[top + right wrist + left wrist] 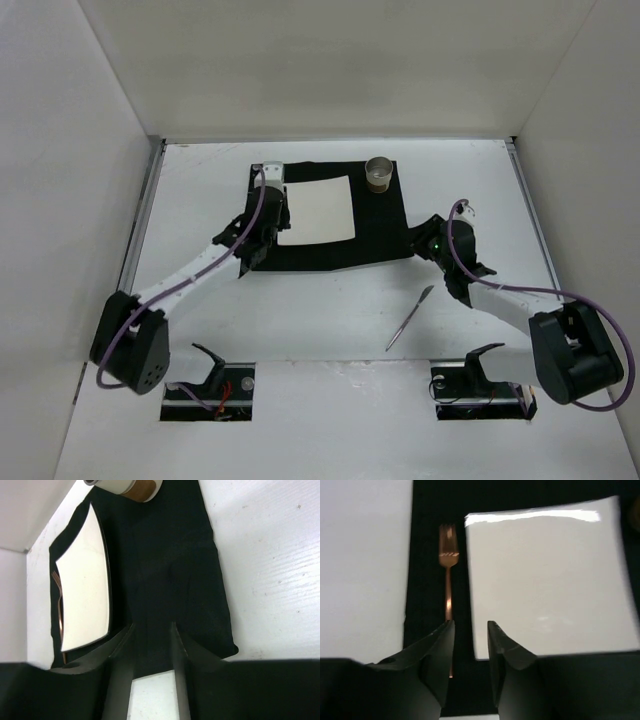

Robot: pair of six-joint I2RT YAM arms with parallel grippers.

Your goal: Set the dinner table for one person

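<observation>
The white dinner table [330, 300] carries a black cloth mat [375, 235] with a white square plate [316, 210] on it. A copper fork [448, 580] lies on the mat just left of the plate [545, 580], its tines pointing away. My left gripper [470, 625] is open and empty above the fork's handle end and the plate's near left corner; it also shows in the top view [270, 205]. A cup [380, 172] stands at the mat's far right corner. A knife [410, 317] lies on the bare table. My right gripper [152, 627] is open and empty over the mat's right edge [170, 570].
White walls close the table at the left, back and right. The right arm [500, 295] reaches over the table just right of the knife. In the right wrist view the plate [85, 595], cup [132, 487] and fork [60, 610] lie ahead.
</observation>
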